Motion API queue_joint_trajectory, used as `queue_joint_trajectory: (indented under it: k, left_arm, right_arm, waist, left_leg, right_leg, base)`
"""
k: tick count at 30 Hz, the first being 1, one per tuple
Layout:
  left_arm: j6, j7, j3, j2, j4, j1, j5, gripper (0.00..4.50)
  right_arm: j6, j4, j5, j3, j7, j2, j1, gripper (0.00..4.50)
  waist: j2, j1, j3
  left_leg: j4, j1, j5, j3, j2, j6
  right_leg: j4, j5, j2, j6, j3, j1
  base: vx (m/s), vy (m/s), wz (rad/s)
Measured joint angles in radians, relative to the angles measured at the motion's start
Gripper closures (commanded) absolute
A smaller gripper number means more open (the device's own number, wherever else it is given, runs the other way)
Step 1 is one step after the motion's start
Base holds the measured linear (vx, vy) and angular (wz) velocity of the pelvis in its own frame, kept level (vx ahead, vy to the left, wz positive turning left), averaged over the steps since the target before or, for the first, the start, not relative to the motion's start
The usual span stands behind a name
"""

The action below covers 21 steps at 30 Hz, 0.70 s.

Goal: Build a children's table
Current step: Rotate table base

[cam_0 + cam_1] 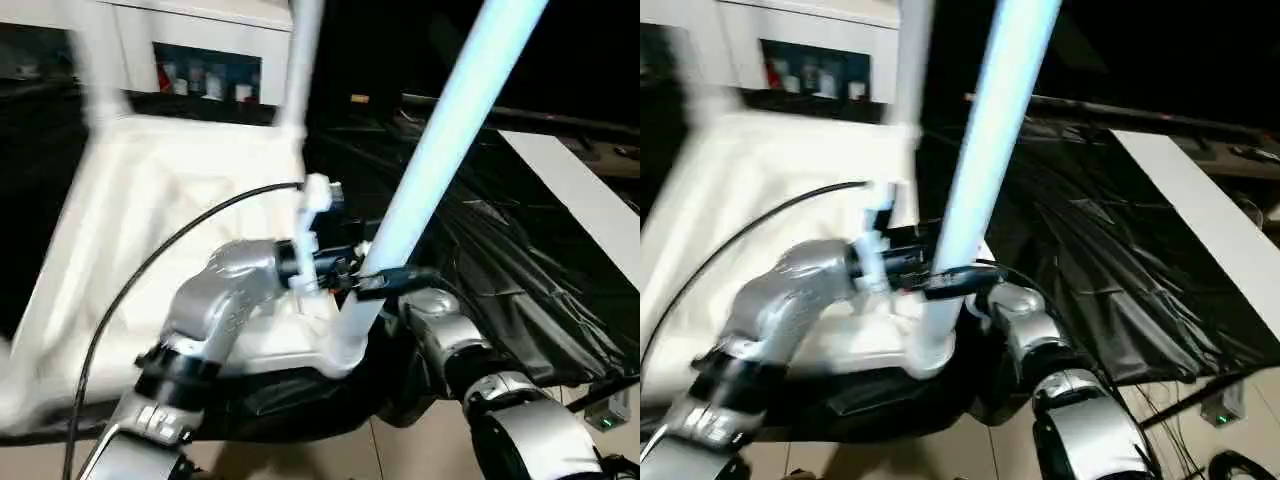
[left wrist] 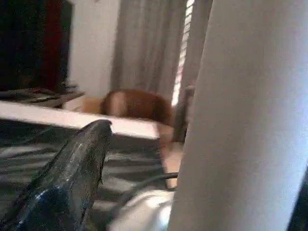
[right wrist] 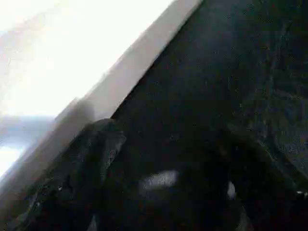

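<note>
Look at the lower centre of the head view: the children's table point(image 1: 150, 230) lies upside down on the black-sheeted tabletop point(image 1: 500, 250), its white ribbed underside filling the left half of the frame. A pale-blue leg point(image 1: 440, 150) rises from the near right corner socket point(image 1: 345, 345) and leans toward the upper right. Two more legs stand at the far corners: one point(image 1: 300, 60) at top centre, another point(image 1: 95, 60) blurred at upper left.

Your left pincer point(image 1: 335, 272) sits partway up the pale-blue leg, reaching in from the left, with the silver forearm point(image 1: 210, 320) below it and a black cable point(image 1: 150, 270) arching over the table's underside. In the left wrist view one black finger point(image 2: 72, 178) stands apart from the white leg point(image 2: 250, 115), which runs just beside it; the jaws are spread wide and you cannot tell whether they touch the leg.

Your right pincer point(image 1: 390, 282) comes in from the right lower down, its black fingers against the leg's base. Its jaws stand wide; whether they clamp the leg you cannot tell. The right wrist view shows a dark finger point(image 3: 91, 159) near the table's white edge point(image 3: 120, 77).

A white cabinet point(image 1: 200, 50) stands at the upper left.
</note>
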Motion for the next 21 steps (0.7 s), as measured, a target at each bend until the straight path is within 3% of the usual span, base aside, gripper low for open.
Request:
queue_joint_trajectory:
  k: [11, 13, 14, 17, 21]
  left_arm:
    - [-0.041, -0.003, -0.001, 0.164, 0.067, 0.032, 0.120, 0.04]
    - [-0.025, -0.019, -0.018, 0.188, 0.065, 0.032, 0.132, 0.04]
    - [0.037, -0.051, -0.058, 0.258, 0.034, 0.040, 0.146, 0.04]
    - [0.105, -0.086, -0.116, 0.345, 0.002, 0.058, 0.200, 0.04]
    - [0.143, -0.069, -0.172, 0.377, -0.047, 0.072, 0.281, 0.04]
  right_arm:
    - [-0.016, 0.000, 0.012, -0.055, -0.093, -0.038, 0.001, 0.69]
    - [-0.018, 0.000, 0.013, -0.055, -0.097, -0.038, 0.002, 0.69]
    - [-0.020, -0.002, 0.016, -0.058, -0.096, -0.039, 0.006, 0.69]
    - [-0.020, -0.003, 0.017, -0.066, -0.091, -0.061, 0.020, 0.69]
    - [-0.009, -0.045, 0.006, -0.056, -0.074, -0.100, 0.038, 0.69]
  waist:
    - [0.003, 0.006, 0.001]
    - [0.003, 0.007, 0.001]
    - [0.003, 0.007, 0.001]
    - [0.004, 0.008, 0.002]
    - [0.005, 0.023, 0.003]
  left_leg:
    - [0.000, 0.000, 0.000, 0.000, 0.000, 0.000]
    - [0.000, 0.000, 0.000, 0.000, 0.000, 0.000]
    - [-0.001, 0.000, 0.000, 0.000, 0.000, 0.000]
    - [-0.001, -0.001, 0.000, 0.000, 0.000, 0.000]
    - [0.000, -0.001, 0.000, 0.000, -0.001, 0.000]
  right_leg:
    - [0.000, 0.000, 0.000, 0.000, 0.000, -0.001]
    - [0.000, 0.000, 0.000, 0.000, 0.000, -0.001]
    - [0.000, 0.000, 0.000, 0.000, 0.000, -0.001]
    - [0.000, 0.000, 0.000, 0.000, 0.000, -0.001]
    - [0.000, 0.000, 0.000, 0.000, 0.000, -0.001]
  base:
    - [0.000, 0.000, 0.00]
    - [0.000, 0.000, 0.00]
    - [0.000, 0.000, 0.00]
    - [0.000, 0.000, 0.00]
    - [0.000, 0.000, 0.00]
